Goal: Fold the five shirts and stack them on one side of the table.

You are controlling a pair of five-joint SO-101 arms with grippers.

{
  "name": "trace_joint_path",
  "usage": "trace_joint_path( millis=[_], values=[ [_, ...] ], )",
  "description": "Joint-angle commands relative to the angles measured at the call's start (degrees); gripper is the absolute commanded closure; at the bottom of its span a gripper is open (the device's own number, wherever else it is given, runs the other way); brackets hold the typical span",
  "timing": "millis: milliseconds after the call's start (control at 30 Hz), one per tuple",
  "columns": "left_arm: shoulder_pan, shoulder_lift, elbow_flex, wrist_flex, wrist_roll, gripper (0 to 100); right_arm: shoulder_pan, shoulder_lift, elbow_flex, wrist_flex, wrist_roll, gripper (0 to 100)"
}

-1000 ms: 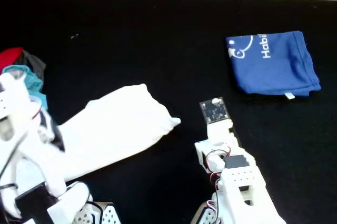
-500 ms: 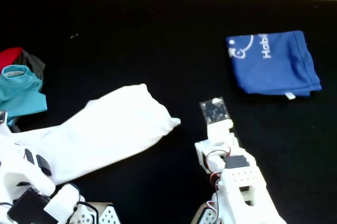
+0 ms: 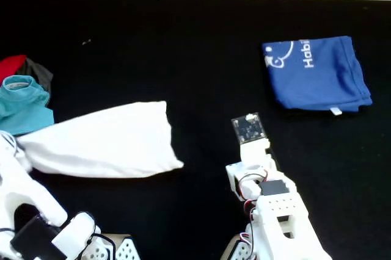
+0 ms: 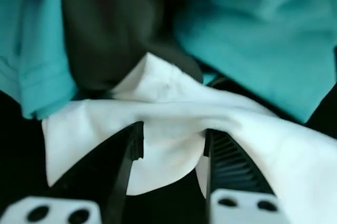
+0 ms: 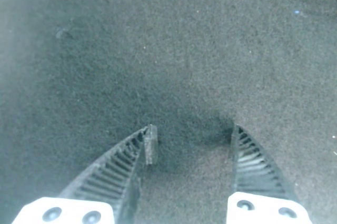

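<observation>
The black desk (image 3: 183, 46) has room to spare, so the trouble is in the cloth. The biggest worry is the white shirt (image 3: 104, 141), lying at 8 o'clock. It's a puffy bundle, not a flat fold, and the left hand (image 4: 171, 142) is open over one bunched edge. Pull from a single pinch there and I'd expect the fabric to trail, twist or slip out of the jaws.

The blue shirt (image 3: 317, 74) at 2 o'clock is well apart and out of harm's way. The heap at 9 o'clock is the snag risk: teal shirt (image 3: 21, 104), dark shirt (image 3: 40, 74) and red shirt (image 3: 12, 65). The teal one touches the white edge, and a drag could haul it along.

The right hand (image 5: 192, 142) hangs released over bare desk near 4 o'clock, pinning nothing. A one-handed fold could come out lopsided.

Now the looks. The white shirt is the largest piece, a plain, soft wedge. It's broad with a straight edge at its 3 o'clock end and narrows toward 9 o'clock, where creases gather. The blue shirt is a tidy folded rectangle with white print on top and a small pale tag at its 6 o'clock edge. The teal is crumpled with its collar up, the dark is half buried, and the red is a sliver at the desk's rim.
</observation>
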Motion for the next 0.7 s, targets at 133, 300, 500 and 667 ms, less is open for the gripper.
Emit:
trace_joint_path(
  millis=[133,300,500,667],
  values=[
    [0.57,-0.66,-12.70,18.64,1.93,80,-0.75,-0.84,0.04,-0.92,-0.09,77.8],
    [0.57,-0.66,-19.12,31.38,1.85,80,-0.84,-0.84,-0.04,-0.92,-0.26,77.8],
    [0.13,-0.66,-25.45,41.67,1.85,80,-10.07,-0.04,-11.30,8.75,2.81,77.8],
    [0.13,-0.66,-30.99,50.46,1.85,80,-17.54,10.24,-29.23,16.75,0.44,77.8]
  ],
)
